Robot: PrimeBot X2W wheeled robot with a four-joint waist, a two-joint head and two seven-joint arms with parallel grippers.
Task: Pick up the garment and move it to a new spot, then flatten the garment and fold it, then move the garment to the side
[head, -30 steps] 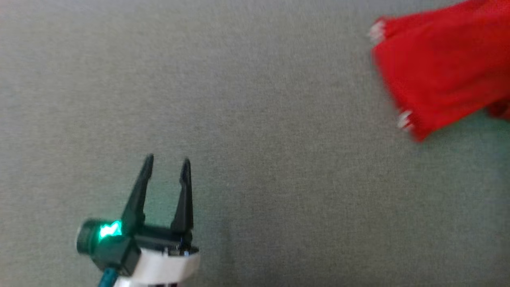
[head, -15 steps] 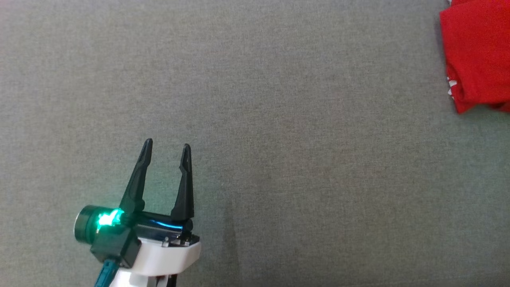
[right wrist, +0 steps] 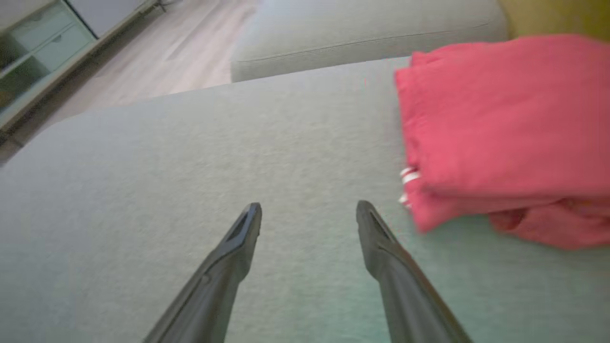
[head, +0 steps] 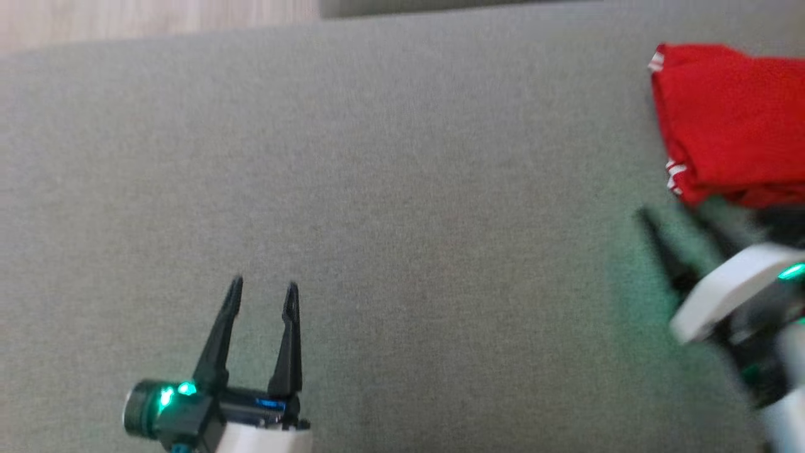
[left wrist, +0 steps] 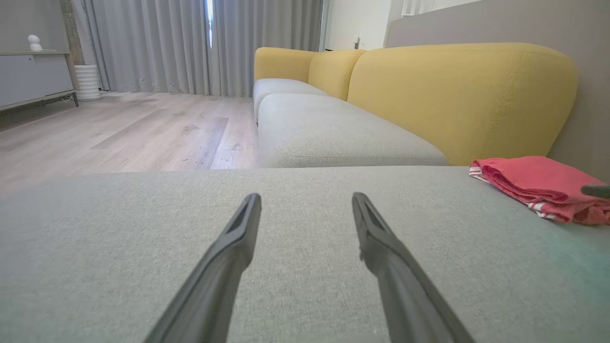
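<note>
We are holding the left gripper with its jaws parted and nothing between them. In the left wrist view its two dark fingers are reaching out over bare grey fabric, well apart from each other. The right gripper is likewise standing with its jaws spread wide and empty, as the right wrist view is showing plainly. In the head view that gripper is appearing blurred at the lower right, with a pale housing and a green light behind its fingers.

Both grippers are hovering over a broad grey cushion, the left one low on our left side and well away from the cloth. The garment, red with thin white stripes at its hem, is lying folded in layers on the cushion at our far right. It is sitting just beyond the right gripper. In the right wrist view its striped corner is lying just beside the tip of the right-hand finger, and we cannot tell whether the two are touching. In the left wrist view the garment is resting flat near the cushion's right edge, close to a grey wall.

Beyond the cushion, the left wrist view is taking in a sofa with yellow backrests and grey seats, a pale wooden floor, long grey curtains and a low cabinet at the far left.
</note>
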